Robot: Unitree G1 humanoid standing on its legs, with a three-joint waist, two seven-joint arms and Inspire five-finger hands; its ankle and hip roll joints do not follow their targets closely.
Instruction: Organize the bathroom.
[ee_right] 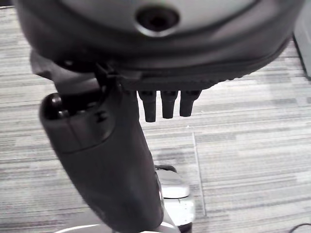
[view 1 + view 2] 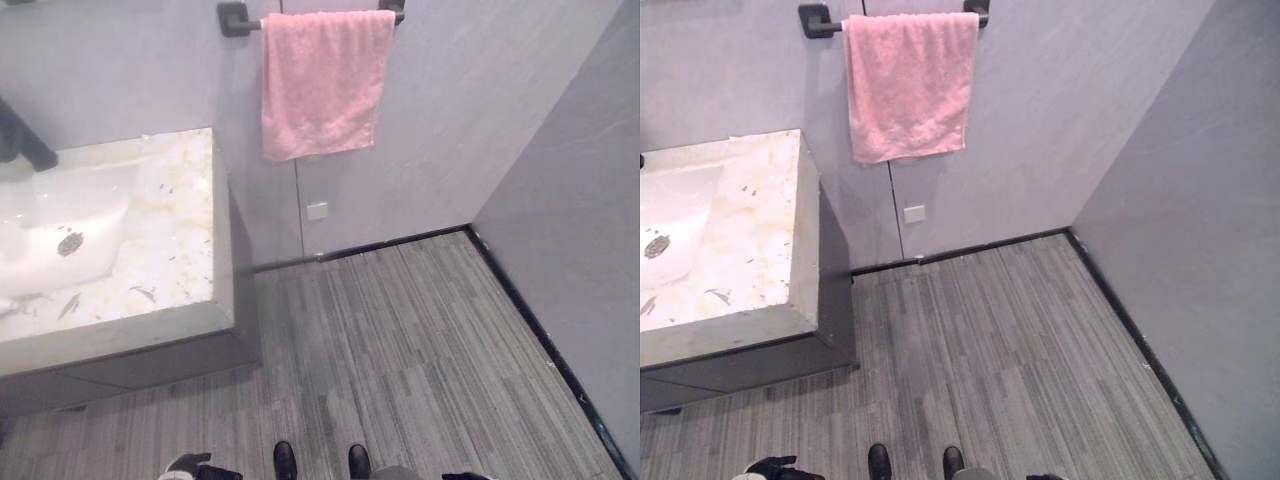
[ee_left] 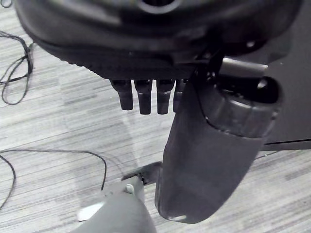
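Observation:
A pink towel (image 2: 325, 85) hangs folded over a black bar (image 2: 235, 18) on the grey wall, straight ahead. To its left stands a marble vanity counter (image 2: 180, 230) with a white sink (image 2: 50, 235) and a dark faucet (image 2: 25, 140). My left hand (image 3: 141, 94) hangs low beside my body, fingers straight and pointing at the floor, holding nothing; it also peeks in at the bottom edge (image 2: 195, 468). My right hand (image 1: 167, 104) hangs the same way on the other side, fingers straight and empty. Both hands are far below and in front of the towel.
Grey striped plank flooring (image 2: 420, 340) runs from the vanity to the right wall (image 2: 590, 220), with a black skirting along both walls. A small white wall plate (image 2: 317, 211) sits under the towel. The vanity's dark cabinet front (image 2: 140, 365) juts out at left.

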